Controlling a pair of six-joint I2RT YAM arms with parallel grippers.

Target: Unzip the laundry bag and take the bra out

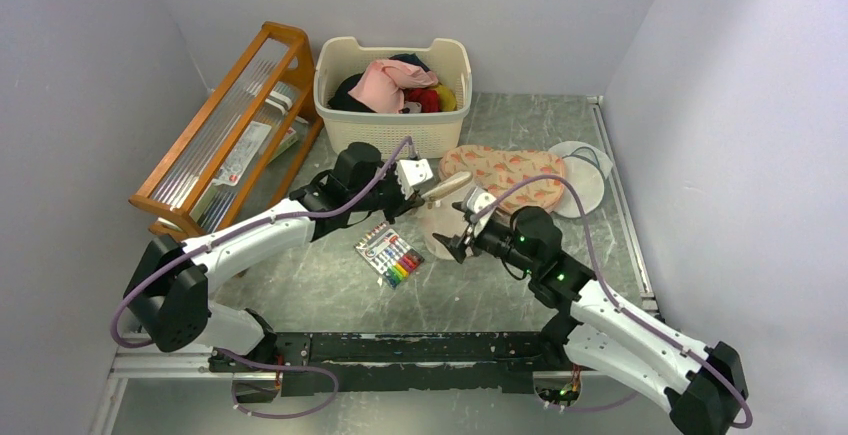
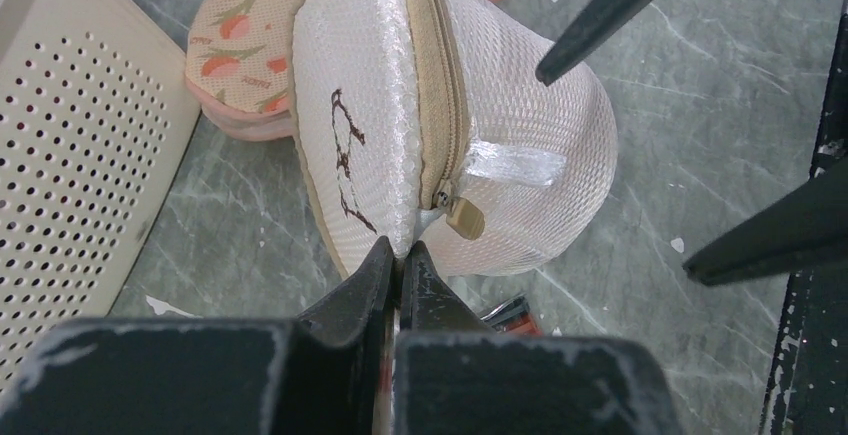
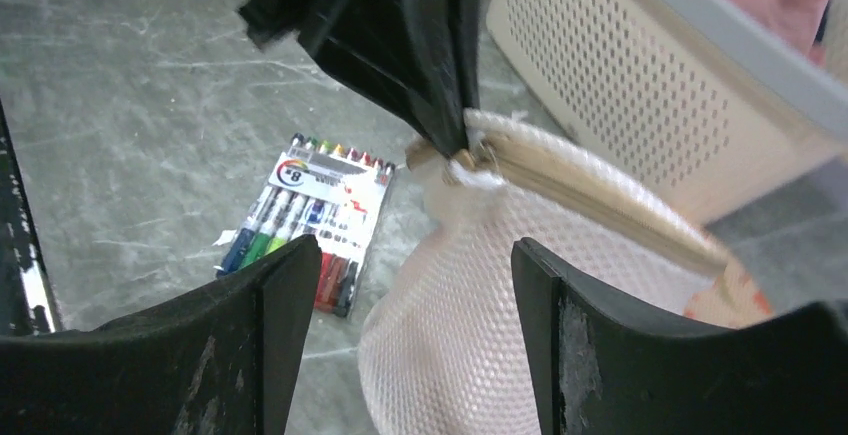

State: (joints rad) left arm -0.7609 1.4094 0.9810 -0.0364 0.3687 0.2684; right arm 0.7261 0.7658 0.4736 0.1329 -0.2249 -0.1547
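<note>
Clamped tight with the left gripper (image 2: 400, 255) on the rim of the bag (image 2: 520, 125), just beside the pull (image 2: 463, 217). Tips it up on edge at table centre, 6 o'clock of the basket (image 1: 345, 120), probably to brace it and turn the zip outward. Zipped shut wherever visible; unzipping not begun. At 4 o'clock of it, spread wide and empty, the right gripper (image 3: 415, 260): likely poised for the pull.
</note>
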